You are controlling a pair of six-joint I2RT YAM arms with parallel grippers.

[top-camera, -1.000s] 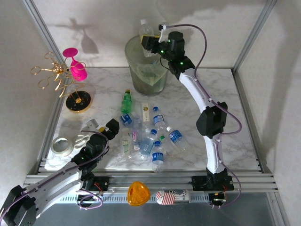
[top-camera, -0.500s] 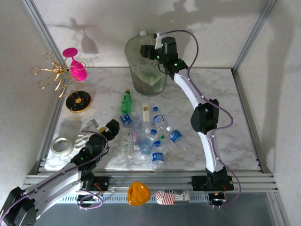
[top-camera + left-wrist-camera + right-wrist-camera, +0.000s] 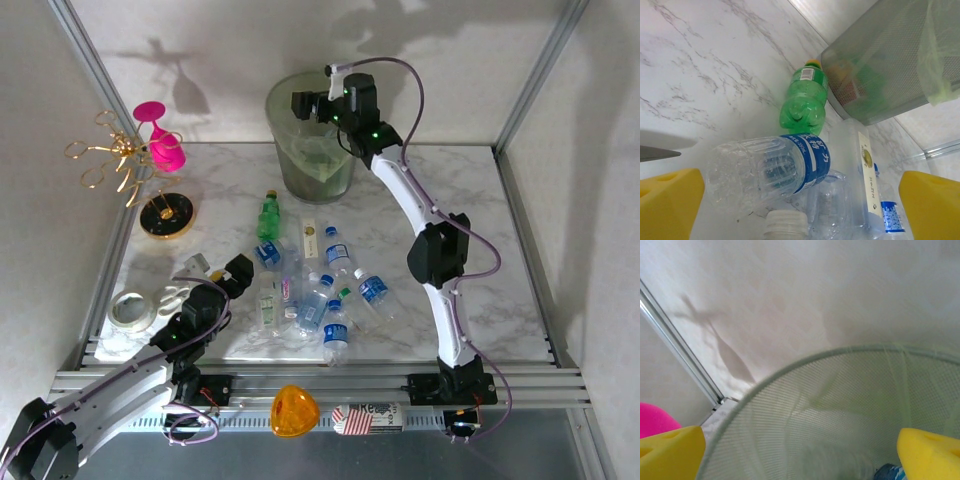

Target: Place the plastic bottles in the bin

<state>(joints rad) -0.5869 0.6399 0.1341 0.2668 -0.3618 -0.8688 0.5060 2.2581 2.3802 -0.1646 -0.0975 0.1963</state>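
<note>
**Right gripper** (image 3: 800,450): pads spread wide, empty. The bin (image 3: 850,390) lies directly beneath.
Likely risk: a finger snags the rim or liner on pulling away and tips the bin.

**Left gripper** (image 3: 800,200): pads spread, empty. The bottles (image 3: 771,170) lie heaped just ahead.
Likely risk: a round bottle rolls aside, or two get pinched together.

- Left arm (image 3: 120,385): lies low, stretched from its near-edge base up and to the right, wrist kept down.
- Left gripper (image 3: 218,268): jaws spread wide, nothing clamped. In the left wrist view its yellow pads (image 3: 670,202) sit at opposite frame edges.
- Right arm (image 3: 440,255): rises from its base, elbow bent, forearm reaching far back and leftward, held high.
- Right gripper (image 3: 308,105): points left, jaws wide apart, empty.
</note>
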